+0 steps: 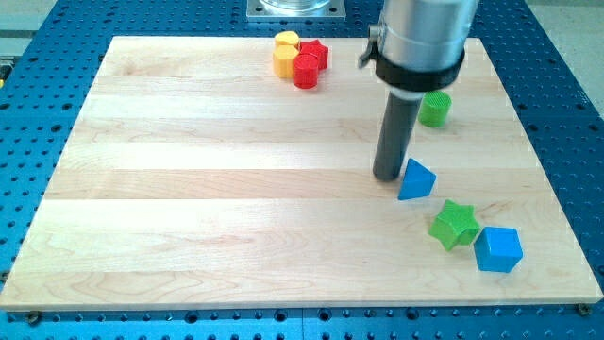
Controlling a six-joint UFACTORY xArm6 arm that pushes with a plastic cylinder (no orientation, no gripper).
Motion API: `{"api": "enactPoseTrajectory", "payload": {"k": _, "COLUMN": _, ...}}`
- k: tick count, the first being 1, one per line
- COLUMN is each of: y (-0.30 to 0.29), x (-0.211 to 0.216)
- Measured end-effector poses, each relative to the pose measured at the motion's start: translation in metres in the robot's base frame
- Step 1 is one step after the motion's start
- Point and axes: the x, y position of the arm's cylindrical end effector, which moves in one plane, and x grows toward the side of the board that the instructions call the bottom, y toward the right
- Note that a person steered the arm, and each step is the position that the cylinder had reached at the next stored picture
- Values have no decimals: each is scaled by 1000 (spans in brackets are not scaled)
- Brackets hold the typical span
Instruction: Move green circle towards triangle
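Camera view, my tip [387, 177] beside blue triangle [416, 180]

The arm [422, 28] is a fat, shiny silver cylinder ringed by a black clamp band with a small lug on its side. Below it hangs a straight, dark grey rod, my tip [387, 177] blunt.

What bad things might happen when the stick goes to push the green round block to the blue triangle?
1. My tip sits right beside the blue triangle, so setting off could bump it away.
2. The green circle is partly hidden behind the arm, near the board's right edge; an off-centre push might send it sideways.
3. The green star and blue cube lie just past the triangle and might get knocked.
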Motion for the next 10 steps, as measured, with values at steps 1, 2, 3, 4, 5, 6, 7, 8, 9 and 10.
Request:
{"api": "enactPoseTrajectory", "payload": {"k": 1, "y": 32, "x": 19}}
{"api": "enactPoseTrajectory", "payload": {"k": 2, "y": 32, "x": 19}}
{"api": "enactPoseTrajectory", "payload": {"k": 3, "y": 50, "x": -16}}
{"api": "enactPoseTrajectory", "payload": {"k": 4, "y": 62, "x": 4}}
{"api": "enactPoseTrajectory", "payload": {"k": 5, "y": 67, "x": 23}}
{"api": "enactPoseTrajectory", "payload": {"k": 6, "y": 68, "x": -59}}
{"api": "enactPoseTrajectory", "payload": {"k": 7, "y": 113, "x": -135}}
{"api": "enactPoseTrajectory", "payload": {"k": 8, "y": 116, "x": -193}}
{"api": "enactPoseTrajectory", "payload": {"k": 9, "y": 82, "x": -173}}
{"api": "enactPoseTrajectory", "payload": {"k": 10, "y": 83, "x": -101}}
